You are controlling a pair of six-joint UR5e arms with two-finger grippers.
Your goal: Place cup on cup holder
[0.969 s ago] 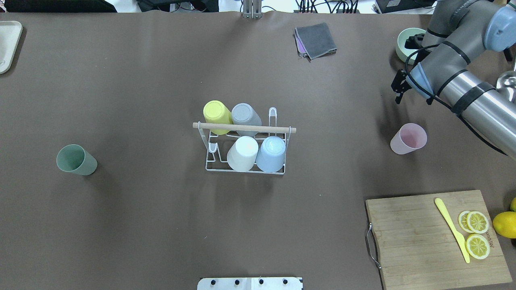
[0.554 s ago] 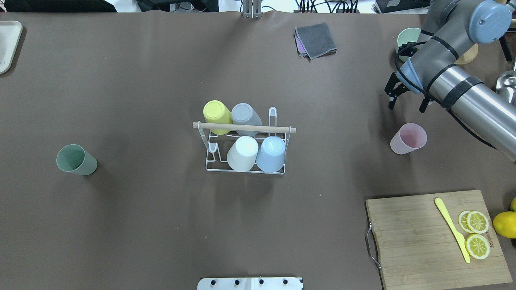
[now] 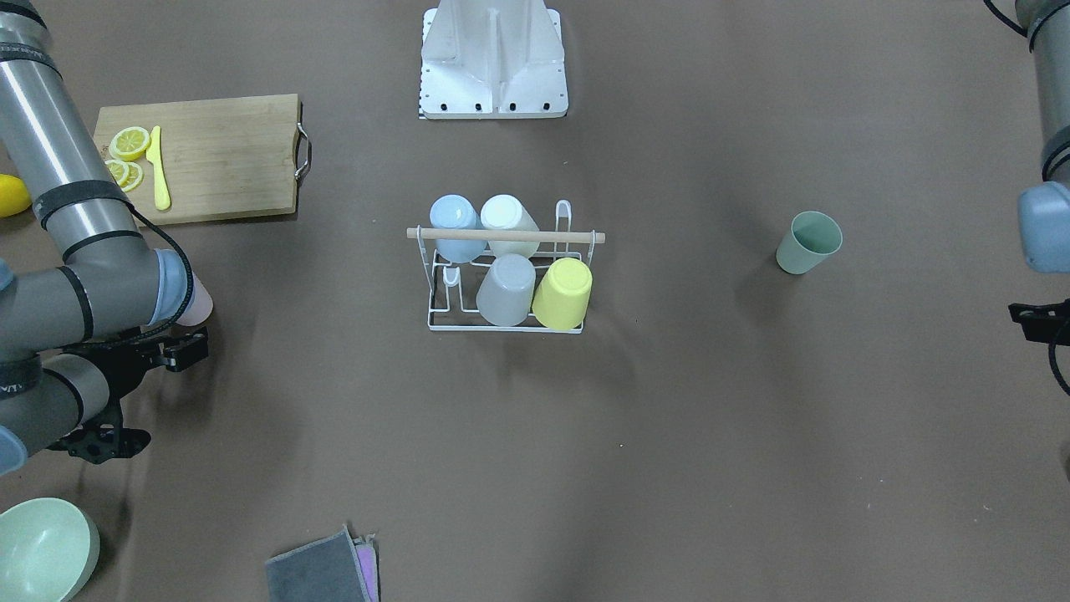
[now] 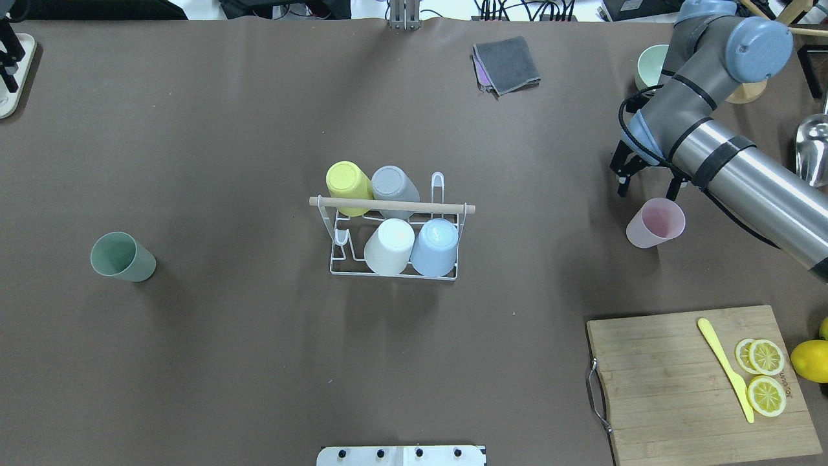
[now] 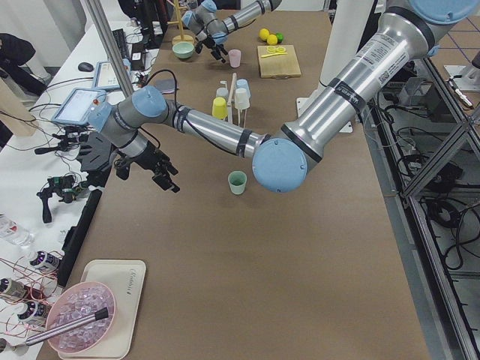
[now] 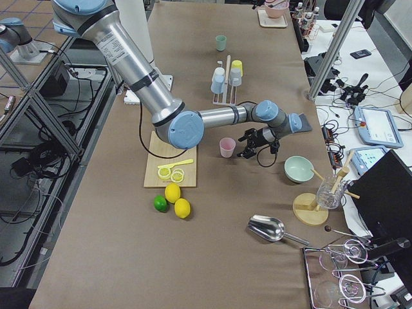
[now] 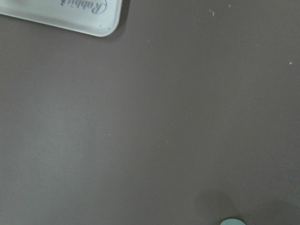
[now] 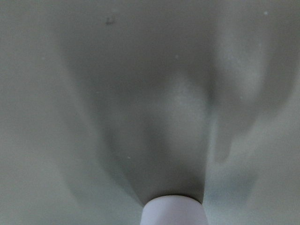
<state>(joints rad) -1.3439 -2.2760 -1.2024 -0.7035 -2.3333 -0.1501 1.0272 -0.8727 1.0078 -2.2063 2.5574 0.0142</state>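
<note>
Compared with one second earlier, shows the right gripper point(image 4: 647, 186) carried leftward and down the overhead frame, from well above the pink cup point(image 4: 654, 223) to just above it at the frame's right. Stands with fingers spread wide and grips nothing; touches no part of the cup. Locates the pink cup upright, mouth up, on the brown table point(image 4: 259, 356). Places the cup holder point(image 4: 414, 208) at frame centre, loaded with four inverted cups and offering bare prongs at its upper right and lower left. Marks a green cup point(image 4: 123, 257) upright at far left. Catches the left gripper point(image 4: 6, 65) at the upper-left edge by the white tray point(image 4: 22, 71); cannot tell how far open.

Judged step: approach for the grasp. To do it well: lower the fingers to either side of the cup wall, centre before closing, squeeze lightly to avoid tipping, then invert and seat over a bare prong, clear of the wooden rod.
</note>
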